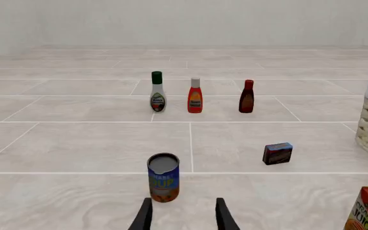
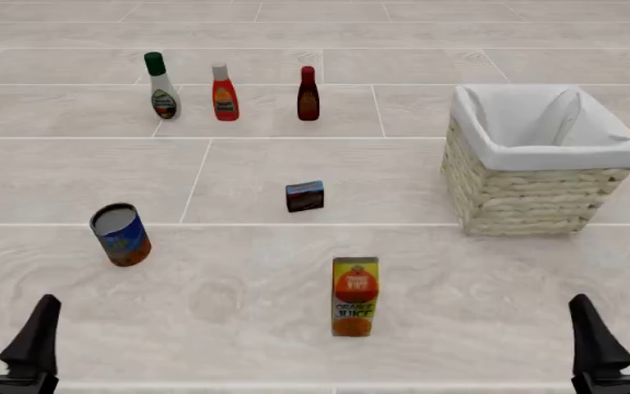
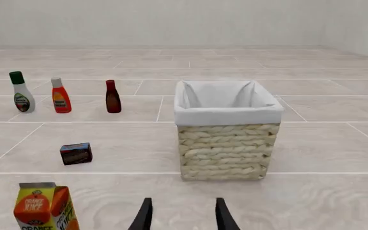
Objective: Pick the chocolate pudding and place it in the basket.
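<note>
We find both claws, left (image 2: 6, 328) and right (image 2: 619, 328), open and empty, pudding (image 2: 305, 197) untouched at nine o'clock of basket (image 2: 534, 201).

Small dark chocolate pudding (image 2: 305, 197) box upright, mid-table; white-lined wicker basket (image 2: 534, 197) well apart, rightward

You look across a pale beige tiled surface (image 2: 293, 164) with thin light grout lines; toward twelve o'clock stands a plain off-white wall (image 1: 184, 21), evenly lit.
</note>
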Action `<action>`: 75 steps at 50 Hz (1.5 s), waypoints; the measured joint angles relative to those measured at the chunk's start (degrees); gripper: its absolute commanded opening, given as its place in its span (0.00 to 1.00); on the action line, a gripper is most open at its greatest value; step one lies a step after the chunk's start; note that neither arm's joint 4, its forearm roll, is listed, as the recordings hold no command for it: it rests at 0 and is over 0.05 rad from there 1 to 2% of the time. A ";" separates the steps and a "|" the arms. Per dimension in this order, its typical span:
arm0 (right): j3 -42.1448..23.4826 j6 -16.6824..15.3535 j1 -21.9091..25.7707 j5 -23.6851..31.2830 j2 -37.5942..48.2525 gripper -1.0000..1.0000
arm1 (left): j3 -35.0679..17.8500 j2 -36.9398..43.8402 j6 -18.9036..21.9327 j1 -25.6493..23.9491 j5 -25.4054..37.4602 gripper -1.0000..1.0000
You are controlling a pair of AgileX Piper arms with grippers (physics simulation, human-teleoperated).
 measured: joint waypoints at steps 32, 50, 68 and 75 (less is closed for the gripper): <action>-0.84 -0.27 0.65 0.54 0.71 1.00 | -0.14 0.12 0.04 0.01 0.01 1.00; -5.74 -0.90 4.28 -8.28 14.00 1.00 | -0.17 0.05 0.18 -0.01 -0.03 1.00; -13.29 -1.13 10.43 -18.85 32.58 1.00 | -0.15 -0.04 0.33 -0.03 -0.16 1.00; -16.51 -0.90 13.00 -21.34 39.11 1.00 | -0.16 -0.04 0.31 -0.02 -0.11 1.00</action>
